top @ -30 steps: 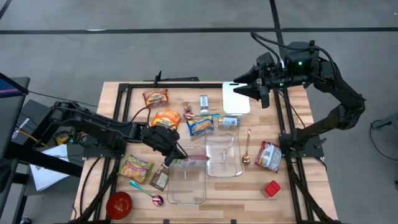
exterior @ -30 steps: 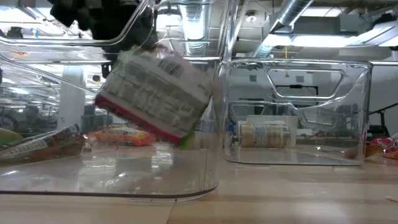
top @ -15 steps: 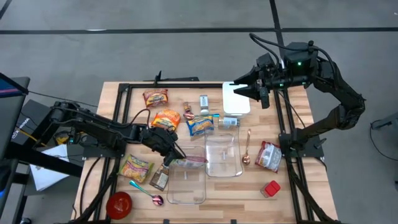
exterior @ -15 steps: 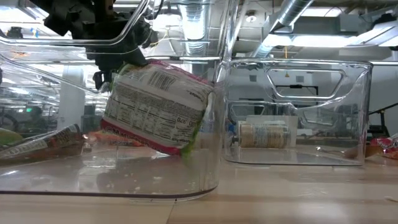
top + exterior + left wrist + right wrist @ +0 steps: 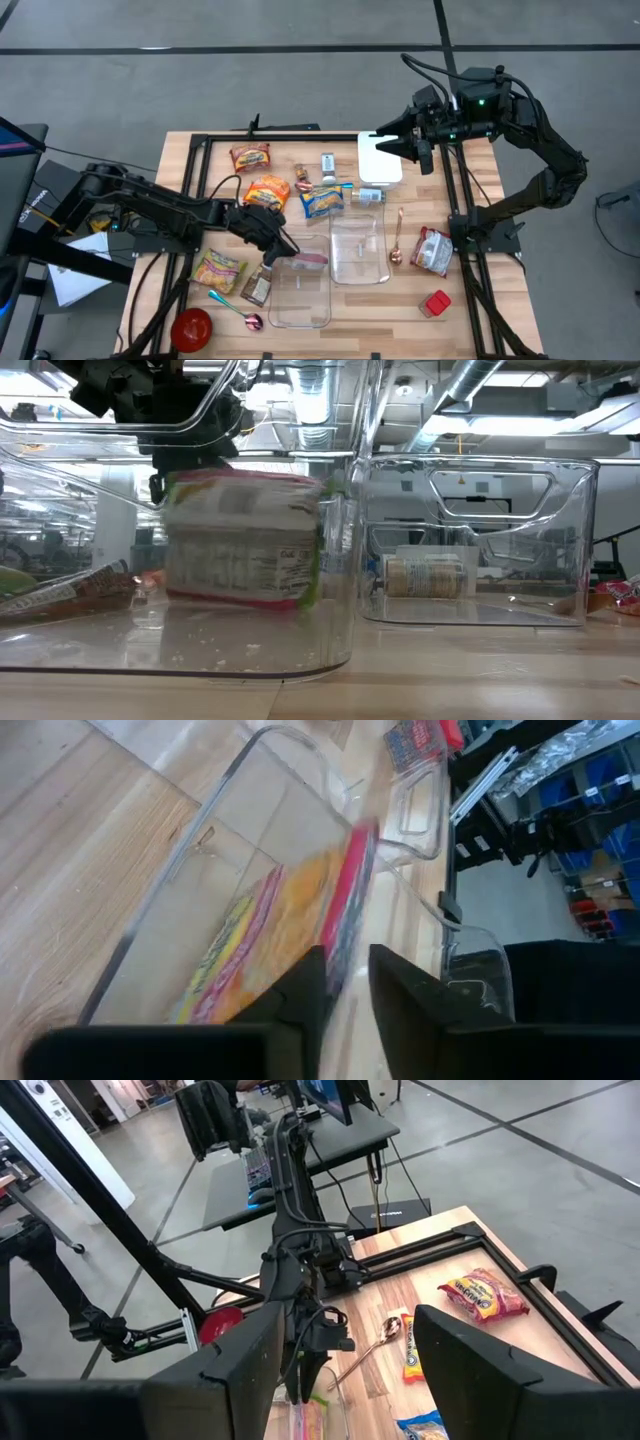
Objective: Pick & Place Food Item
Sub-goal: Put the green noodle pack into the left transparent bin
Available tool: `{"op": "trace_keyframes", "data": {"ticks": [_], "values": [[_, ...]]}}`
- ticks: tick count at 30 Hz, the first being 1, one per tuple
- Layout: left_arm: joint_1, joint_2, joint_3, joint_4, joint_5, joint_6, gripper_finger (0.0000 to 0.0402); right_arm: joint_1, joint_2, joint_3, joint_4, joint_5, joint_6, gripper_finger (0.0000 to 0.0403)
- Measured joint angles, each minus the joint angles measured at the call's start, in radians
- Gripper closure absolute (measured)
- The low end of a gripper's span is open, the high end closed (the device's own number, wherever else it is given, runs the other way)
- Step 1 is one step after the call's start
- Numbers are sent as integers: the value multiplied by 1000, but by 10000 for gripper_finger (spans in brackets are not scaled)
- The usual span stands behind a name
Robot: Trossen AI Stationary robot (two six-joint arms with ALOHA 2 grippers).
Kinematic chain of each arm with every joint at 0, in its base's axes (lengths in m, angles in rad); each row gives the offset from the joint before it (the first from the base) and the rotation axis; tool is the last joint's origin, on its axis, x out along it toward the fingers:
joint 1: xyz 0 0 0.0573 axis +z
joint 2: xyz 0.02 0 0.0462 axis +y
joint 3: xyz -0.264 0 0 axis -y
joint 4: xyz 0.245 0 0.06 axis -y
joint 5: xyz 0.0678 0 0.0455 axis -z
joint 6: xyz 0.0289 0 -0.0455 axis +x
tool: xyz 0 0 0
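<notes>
Now, entries taken left to right across the table.

Left gripper (image 5: 284,247): at the far-left edge of the near clear bin (image 5: 300,318); in the left wrist view its fingers (image 5: 300,995) stand a little apart with the packet's edge between them. Whether they grip it, I cannot tell.

Food packet (image 5: 243,538): inside the near clear bin at its far end, standing on edge on the bin floor, as the low view shows.

Second clear bin (image 5: 357,275): just right of the first; I see nothing in it.

Right gripper (image 5: 385,143): waits over the white cutting board (image 5: 380,168) at the far right, fingers spread, holding nothing.

Progress: judged nearly done; the packet is in the bin. Left to do: full release and withdrawal of the left arm.

Change: a second ago the packet hung tilted above the bin floor; now it rests upright. The left fingers were clamped then and have begun to part. Right arm unmoved.
</notes>
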Motion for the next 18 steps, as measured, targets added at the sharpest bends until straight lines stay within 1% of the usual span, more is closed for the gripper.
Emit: {"op": "trace_keyframes", "data": {"ticks": [5,8,12,18], "values": [[18,-51,0,1,-25,7,283,0,0,0,0,0,0,185],[35,-100,0,0,-43,39,268,0,0,0,0,0,-2,185],[61,-169,0,1,-51,86,265,0,0,0,1,0,-2,185],[93,-256,0,1,-88,164,279,0,0,0,1,0,-2,185]]}}
